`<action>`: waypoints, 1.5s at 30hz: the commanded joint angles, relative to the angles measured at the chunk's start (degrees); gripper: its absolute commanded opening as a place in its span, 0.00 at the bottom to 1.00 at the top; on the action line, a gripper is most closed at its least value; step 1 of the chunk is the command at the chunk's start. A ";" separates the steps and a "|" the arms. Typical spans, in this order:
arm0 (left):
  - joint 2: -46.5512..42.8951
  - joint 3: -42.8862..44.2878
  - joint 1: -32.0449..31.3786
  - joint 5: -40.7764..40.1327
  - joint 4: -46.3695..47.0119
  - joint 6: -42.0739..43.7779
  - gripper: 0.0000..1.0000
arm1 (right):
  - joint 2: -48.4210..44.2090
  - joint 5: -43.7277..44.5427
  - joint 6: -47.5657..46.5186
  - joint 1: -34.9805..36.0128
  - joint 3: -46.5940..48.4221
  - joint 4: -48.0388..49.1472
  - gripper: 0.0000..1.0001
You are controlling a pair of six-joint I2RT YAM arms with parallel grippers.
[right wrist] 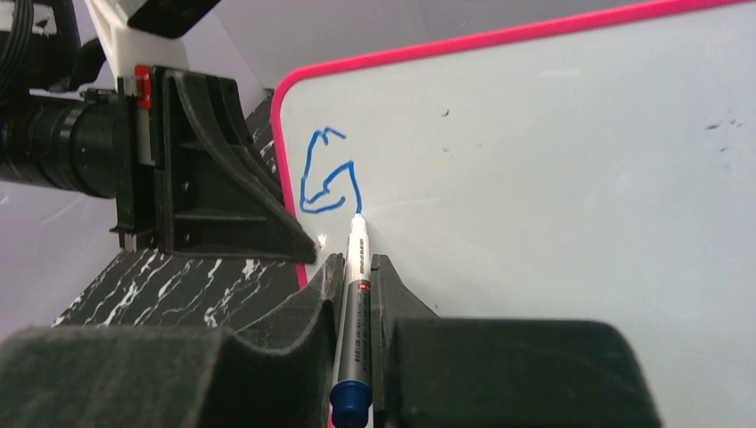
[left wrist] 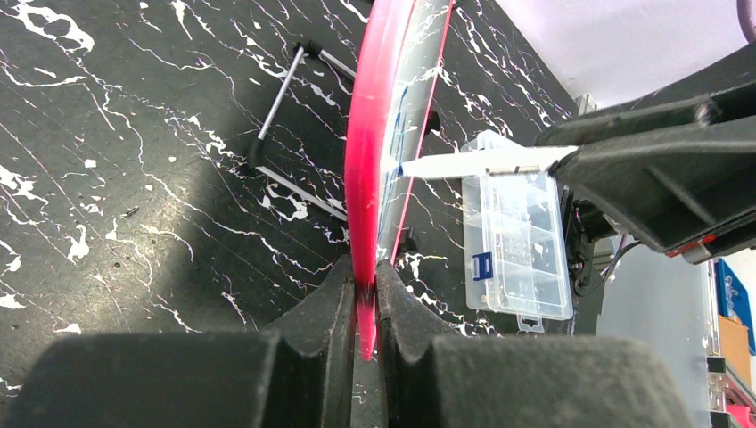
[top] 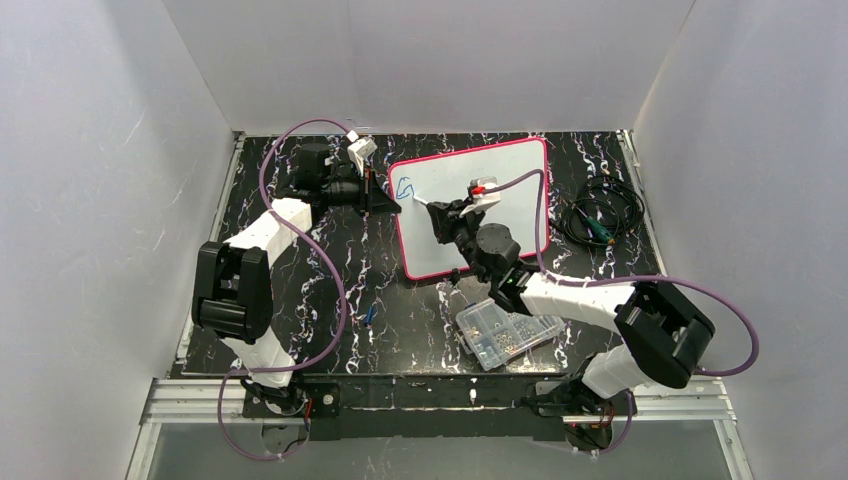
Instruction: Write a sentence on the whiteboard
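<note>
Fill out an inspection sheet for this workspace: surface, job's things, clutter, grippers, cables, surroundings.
Surface: black marbled tabletop, white veins, no spills seen.
Job's things: whiteboard propped up on edge; of the sentence only one blue letter, like a G, sits near the board's top left corner.
Clutter: clear parts box near the right arm; small blue item on the table, too small to identify.
Grippers: left gripper shut on the whiteboard's pink frame; right gripper shut on a marker, tip at the board.
Cables: purple cable loops along each arm; black cable coil at far right.
Surroundings: white walls on three sides.
</note>
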 commanded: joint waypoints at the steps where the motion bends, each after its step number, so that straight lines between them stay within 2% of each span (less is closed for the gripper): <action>1: -3.79 -0.14 -0.22 1.92 0.22 0.69 0.00 | -0.86 -0.45 0.85 0.33 -1.43 -2.59 0.01; 13: -3.91 -0.15 -0.22 1.90 0.17 0.69 0.00 | -6.56 2.18 -1.44 0.54 0.32 -1.10 0.01; 29: -3.92 -0.13 -0.23 1.90 0.08 0.97 0.00 | -1.05 2.68 -3.09 -1.82 3.35 2.73 0.01; 36: -3.92 -0.12 -0.23 1.83 0.07 1.05 0.00 | 0.16 -0.06 -4.07 -2.11 4.40 2.70 0.01; 45: -4.07 -0.07 -0.25 1.81 -0.01 0.96 0.00 | -1.12 -2.15 -1.24 -2.02 0.27 0.62 0.01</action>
